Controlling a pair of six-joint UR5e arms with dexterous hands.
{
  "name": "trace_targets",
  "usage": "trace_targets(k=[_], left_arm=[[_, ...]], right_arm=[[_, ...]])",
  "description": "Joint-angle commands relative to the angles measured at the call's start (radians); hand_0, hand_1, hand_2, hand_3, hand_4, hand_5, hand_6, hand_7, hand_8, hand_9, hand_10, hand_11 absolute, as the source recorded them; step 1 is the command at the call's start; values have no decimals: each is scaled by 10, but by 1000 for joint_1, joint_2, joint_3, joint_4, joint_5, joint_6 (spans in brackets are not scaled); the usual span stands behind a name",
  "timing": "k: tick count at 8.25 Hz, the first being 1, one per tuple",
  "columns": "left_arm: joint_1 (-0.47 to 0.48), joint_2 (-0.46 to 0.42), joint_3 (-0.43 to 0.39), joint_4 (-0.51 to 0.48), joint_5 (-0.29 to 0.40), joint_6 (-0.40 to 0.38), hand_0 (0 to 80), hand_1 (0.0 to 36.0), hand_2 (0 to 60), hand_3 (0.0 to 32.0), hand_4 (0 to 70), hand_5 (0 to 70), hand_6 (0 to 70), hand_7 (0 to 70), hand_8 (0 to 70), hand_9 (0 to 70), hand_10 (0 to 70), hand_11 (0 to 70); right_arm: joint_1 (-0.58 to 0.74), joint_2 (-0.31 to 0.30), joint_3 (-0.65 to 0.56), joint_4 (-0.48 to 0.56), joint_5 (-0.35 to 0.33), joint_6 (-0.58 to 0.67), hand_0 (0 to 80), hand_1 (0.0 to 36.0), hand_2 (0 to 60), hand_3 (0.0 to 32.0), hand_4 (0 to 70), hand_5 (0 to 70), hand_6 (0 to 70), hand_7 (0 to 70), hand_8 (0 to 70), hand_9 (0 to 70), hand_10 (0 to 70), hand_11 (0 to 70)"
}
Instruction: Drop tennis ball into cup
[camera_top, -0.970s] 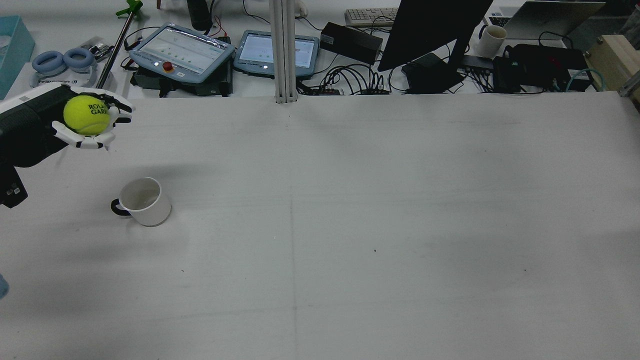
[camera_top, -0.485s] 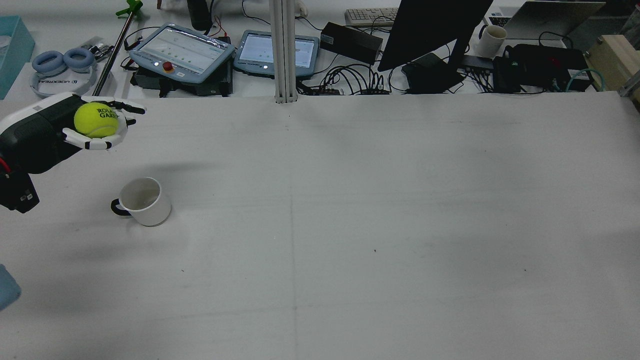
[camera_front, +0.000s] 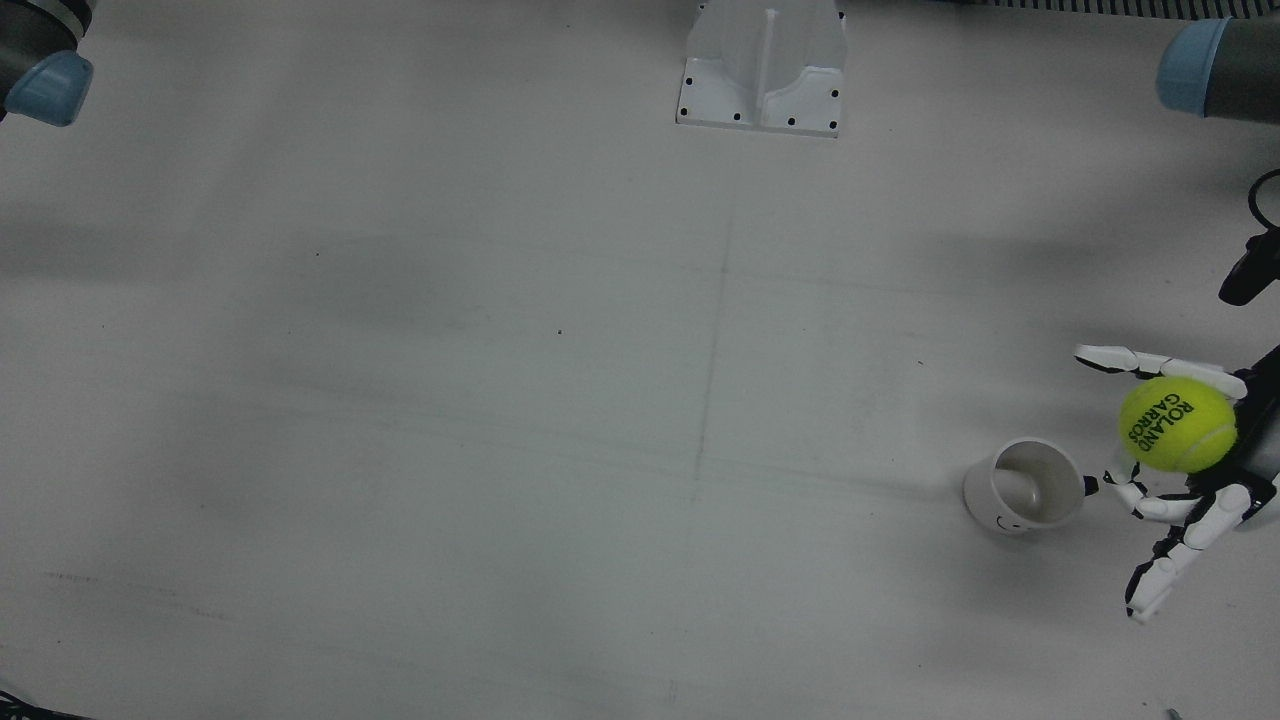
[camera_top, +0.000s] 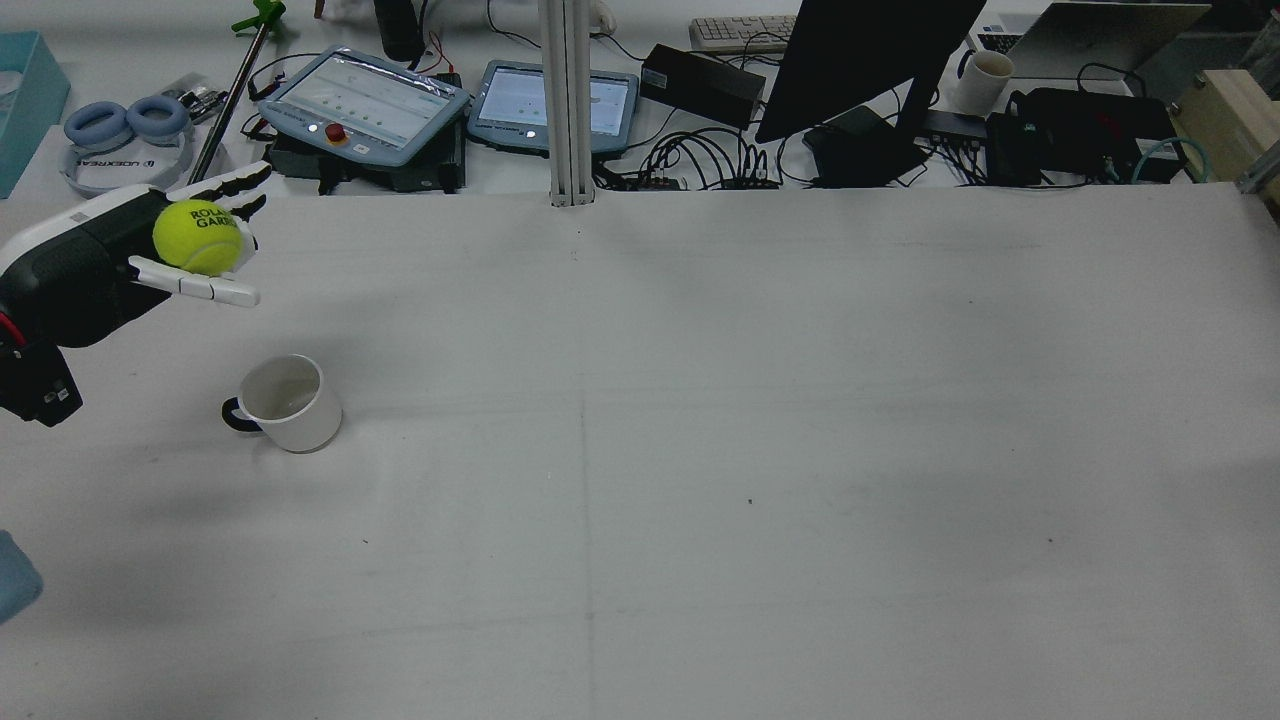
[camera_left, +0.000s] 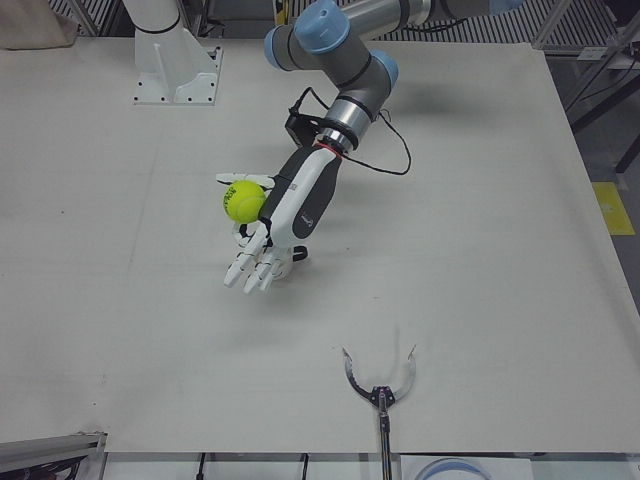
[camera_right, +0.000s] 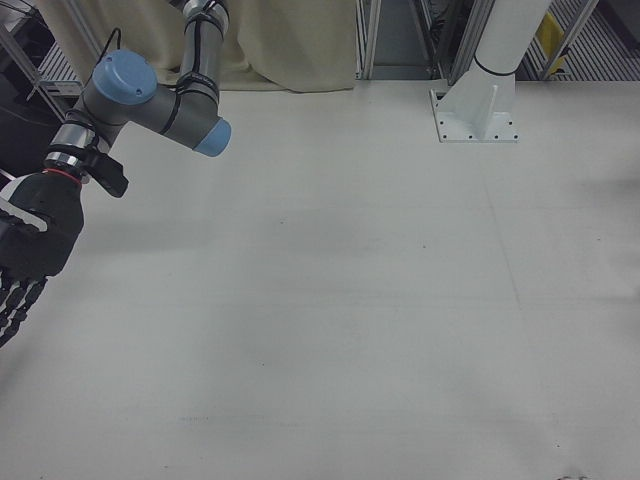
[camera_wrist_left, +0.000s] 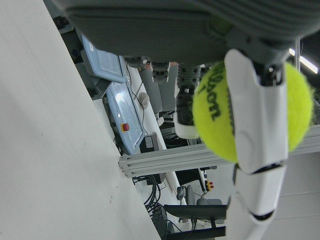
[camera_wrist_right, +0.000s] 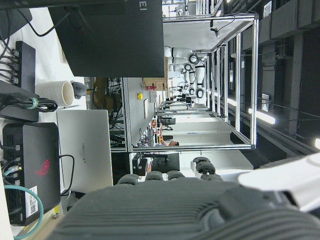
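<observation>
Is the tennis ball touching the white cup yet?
Apart. In the rear view the tennis ball sits in the left hand, with bare table between it and the cup. The front view also shows the ball beside the cup, not in it.

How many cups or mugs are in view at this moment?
2: a white cup on the work table below the left hand, and a white mug on the cluttered desk behind. Others may be hidden.

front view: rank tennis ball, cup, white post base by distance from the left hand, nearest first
1. tennis ball: in the left hand, at the view's right edge.
2. cup: on the table just beside the fingers, toward the view's left.
3. white post base: far off, top centre.
</observation>
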Motion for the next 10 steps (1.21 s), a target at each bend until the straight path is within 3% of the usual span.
trace_targets(k=[1, 5, 6, 7, 8, 10], left_arm=[[-1, 7, -3, -12, 0, -1, 565, 286, 138, 0, 72, 37, 14, 186, 0, 23, 0, 0], [-1, 6, -6, -13, 0, -3, 566, 291, 158, 0, 69, 37, 13, 184, 0, 22, 0, 0], [-11, -5, -23, -15, 5, -12, 560, 294, 208, 0, 72, 47, 57, 180, 7, 22, 0, 0], [-67, -8, -97, 26, 11, -5, 563, 316, 272, 0, 57, 51, 58, 188, 7, 23, 0, 0], [-160, -50, -99, 59, 15, -4, 578, 324, 209, 0, 1, 45, 13, 173, 0, 20, 0, 0], [-350, -62, -90, 79, 48, 6, 633, 347, 119, 0, 0, 55, 6, 123, 0, 10, 0, 0]], right_arm=[[0, 0, 0, 0, 0, 0, 0, 0, 0, 0, 0, 0, 0, 0, 0, 0, 0, 0], [0, 0, 0, 0, 0, 0, 0, 0, 0, 0, 0, 0, 0, 0, 0, 0, 0, 0], [0, 0, 0, 0, 0, 0, 0, 0, 0, 0, 0, 0, 0, 0, 0, 0, 0, 0], [0, 0, 2, 0, 0, 0, 0, 0, 0, 0, 0, 0, 0, 0, 0, 0, 0, 0], [0, 0, 2, 0, 0, 0, 0, 0, 0, 0, 0, 0, 0, 0, 0, 0, 0, 0], [0, 0, 2, 0, 0, 0, 0, 0, 0, 0, 0, 0, 0, 0, 0, 0, 0, 0]])
